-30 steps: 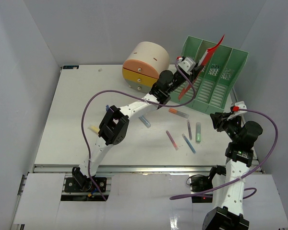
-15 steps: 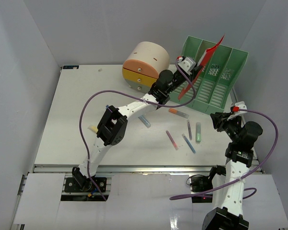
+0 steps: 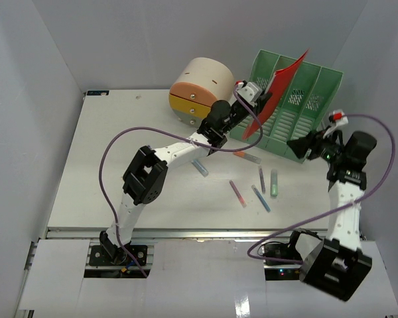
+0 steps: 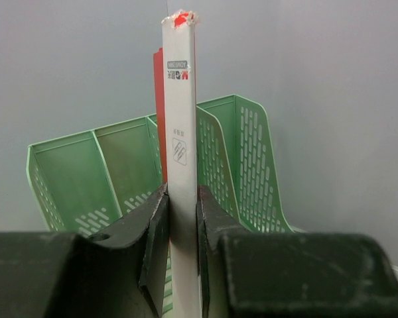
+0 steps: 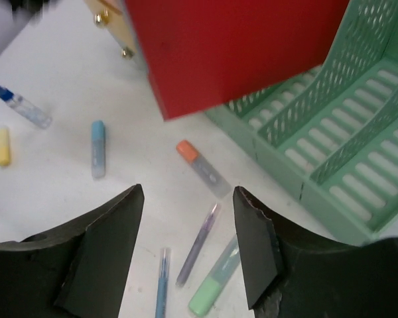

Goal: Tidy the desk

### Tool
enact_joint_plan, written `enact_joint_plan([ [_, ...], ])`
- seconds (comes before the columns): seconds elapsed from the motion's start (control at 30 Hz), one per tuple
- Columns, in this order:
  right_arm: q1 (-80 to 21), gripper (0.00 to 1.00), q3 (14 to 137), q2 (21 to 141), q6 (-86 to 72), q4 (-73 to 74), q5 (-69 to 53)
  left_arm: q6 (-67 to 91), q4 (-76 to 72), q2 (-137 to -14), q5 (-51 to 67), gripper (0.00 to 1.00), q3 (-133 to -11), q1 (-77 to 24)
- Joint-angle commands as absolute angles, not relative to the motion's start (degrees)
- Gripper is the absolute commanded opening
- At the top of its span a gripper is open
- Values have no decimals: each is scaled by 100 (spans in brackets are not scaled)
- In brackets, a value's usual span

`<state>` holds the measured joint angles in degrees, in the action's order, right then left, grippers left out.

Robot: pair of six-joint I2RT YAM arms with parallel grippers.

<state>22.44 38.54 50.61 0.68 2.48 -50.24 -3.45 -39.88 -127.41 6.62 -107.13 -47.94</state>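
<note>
White desk (image 3: 99, 165), spread beneath both arms; left gripper (image 4: 182, 205), jaws clamped on red folder (image 3: 282, 79), its white spine logo, apparently "M&G", legible only by left wrist, at green file rack (image 3: 305, 99); right gripper (image 5: 188, 199), jaws wide, empty.

My left arm (image 3: 164, 154): white links, black joint housings, big black elbow block. My right arm (image 3: 341, 195): same white and black, bulky black joint low down. Purple cable (image 3: 109, 152) loops wide off left arm. Second purple cable (image 3: 383, 169) arcs off right arm. White plug (image 3: 336, 117) with red tip on my right wrist. Left fingers (image 4: 156, 238): matte black, angular, bevelled inner edges. Right fingers (image 5: 109, 238): black, broad, tapering to blunt tips, slightly rough rim. Left base (image 3: 113, 252) and right base (image 3: 278, 253): black, at near edge.
</note>
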Motion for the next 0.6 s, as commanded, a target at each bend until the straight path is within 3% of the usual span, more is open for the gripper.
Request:
enact_joint_plan([
  [0.0, 2247, 66, 5998, 6247, -912, 570, -5453, -413, -4271, -11961, 680, 0, -10082, -4758],
  [0.03, 2241, 70, 6436, 6473, -1235, 621, -5335, -413, -4321, -11920, 686, 0, -9949, -4763],
  [0.07, 2236, 86, 6778, 6628, -1581, 689, -5149, -407, -4377, -11848, 691, 0, -9846, -4758],
  [0.1, 2225, 94, 7119, 6780, -1924, 734, -4961, -404, -4419, -11788, 694, 0, -9745, -4755],
  [0.13, 2207, 90, 7456, 6925, -2262, 746, -4768, -404, -4437, -11745, 694, 0, -9648, -4755],
  [0.4, 1855, 90, 8429, 7480, -3751, -378, -4494, -369, -4526, -11677, 738, 0, -9422, -4746],
  [0.57, 1231, 90, 9087, 8052, -4299, -350, -4332, -290, -4588, -11672, 756, 0, -9334, -4746],
])
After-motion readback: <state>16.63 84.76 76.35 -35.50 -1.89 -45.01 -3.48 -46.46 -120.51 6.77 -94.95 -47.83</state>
